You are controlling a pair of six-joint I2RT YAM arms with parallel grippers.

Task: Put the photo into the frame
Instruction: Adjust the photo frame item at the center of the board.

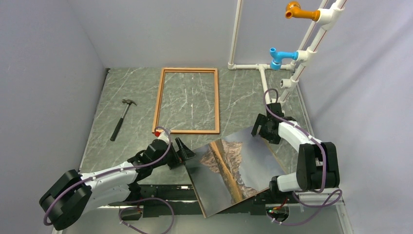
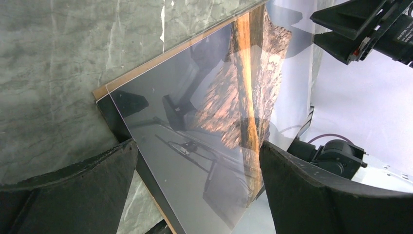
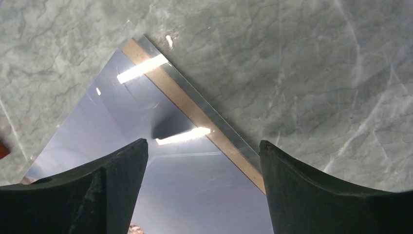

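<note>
The photo [image 1: 229, 168], a glossy mountain-and-lake print, lies face up at the near middle, turned askew and reaching past the table's near edge. It rests on a brown backing board whose edge shows in the left wrist view [image 2: 146, 68] and the right wrist view [image 3: 195, 112]. The reddish-brown frame [image 1: 157, 100] lies empty farther back. My left gripper [image 1: 184, 148] is open at the photo's left corner, with nothing between its fingers [image 2: 73, 180]. My right gripper [image 1: 260, 132] is open above the photo's far right corner [image 3: 146, 126].
A hammer [image 1: 122, 119] lies at the left of the table. A white pipe rack [image 1: 292, 58] with blue and orange fittings stands at the back right. A clear sheet's edge [image 3: 214, 122] juts out beyond the board. Grey walls close in both sides.
</note>
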